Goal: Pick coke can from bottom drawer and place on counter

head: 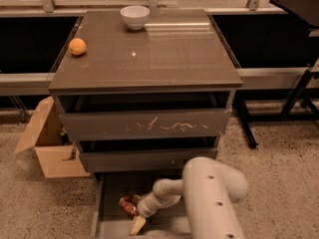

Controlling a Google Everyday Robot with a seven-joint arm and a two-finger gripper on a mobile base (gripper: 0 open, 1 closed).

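The bottom drawer [108, 190] is pulled open at the foot of the cabinet. Inside it, toward the left, the red coke can [128, 205] lies on its side. My gripper [137, 224] is down in the drawer, just right of and in front of the can, close to it or touching it. My pale arm [209, 193] reaches in from the lower right and hides the drawer's right part. Above, the glossy counter [149, 59] tops the cabinet.
An orange [77, 46] sits on the counter's left edge and a white bowl [134, 16] at its back. The scratched upper drawer [144, 124] is slightly open. An open cardboard box [47, 143] stands on the floor to the left. A black stand's legs [294, 98] are at the right.
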